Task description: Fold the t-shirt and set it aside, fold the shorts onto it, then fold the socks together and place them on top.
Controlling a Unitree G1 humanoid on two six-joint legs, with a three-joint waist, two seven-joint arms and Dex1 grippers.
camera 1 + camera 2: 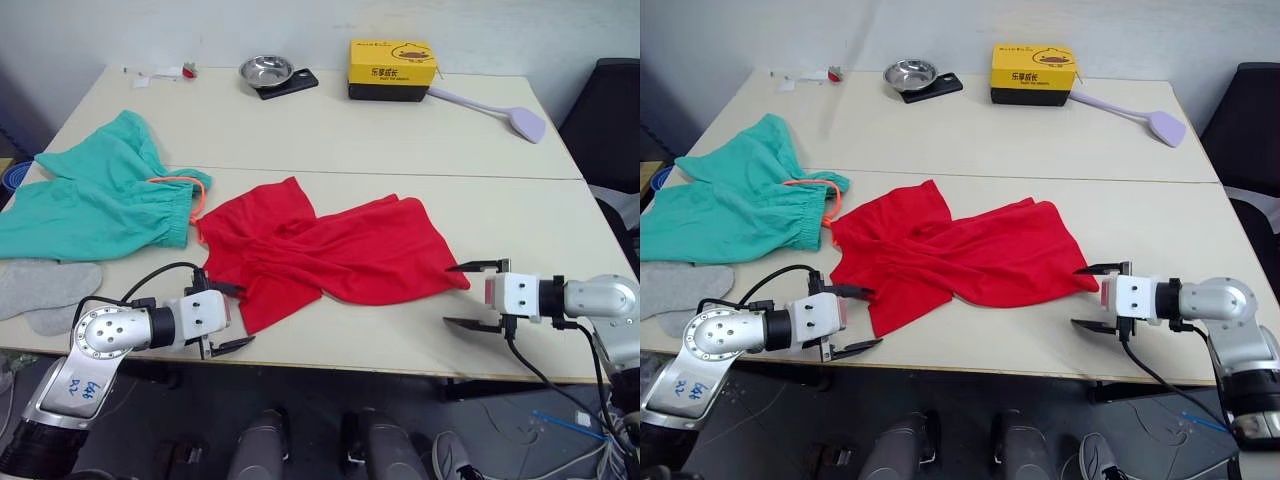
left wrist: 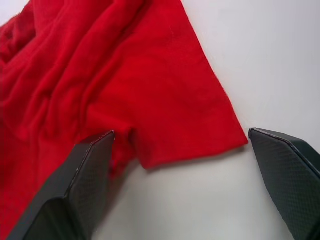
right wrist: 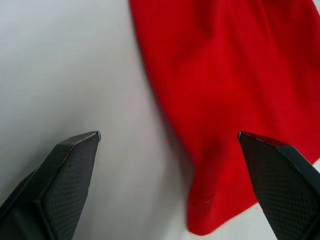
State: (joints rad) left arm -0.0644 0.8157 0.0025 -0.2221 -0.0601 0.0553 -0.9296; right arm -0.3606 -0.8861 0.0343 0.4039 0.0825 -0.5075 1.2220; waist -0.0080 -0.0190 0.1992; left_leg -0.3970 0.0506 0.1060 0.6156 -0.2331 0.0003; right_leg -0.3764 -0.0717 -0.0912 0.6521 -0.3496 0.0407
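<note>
left end effector (image 1: 228,318) spread | right end effector (image 1: 478,296) spread | t-shirt (image 1: 330,250) crumpled red cloth

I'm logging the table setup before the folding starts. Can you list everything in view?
t-shirt: 1, red, crumpled at the near middle of the table
shorts: 1, teal-green, left of the t-shirt
socks: 2, light grey, near left edge
bowl: 1, metal, far side
box: 1, yellow, far side
spatula: 1, lilac, far right
left claw: open, at the t-shirt's near corner
right claw: open, at the t-shirt's right corner
</note>
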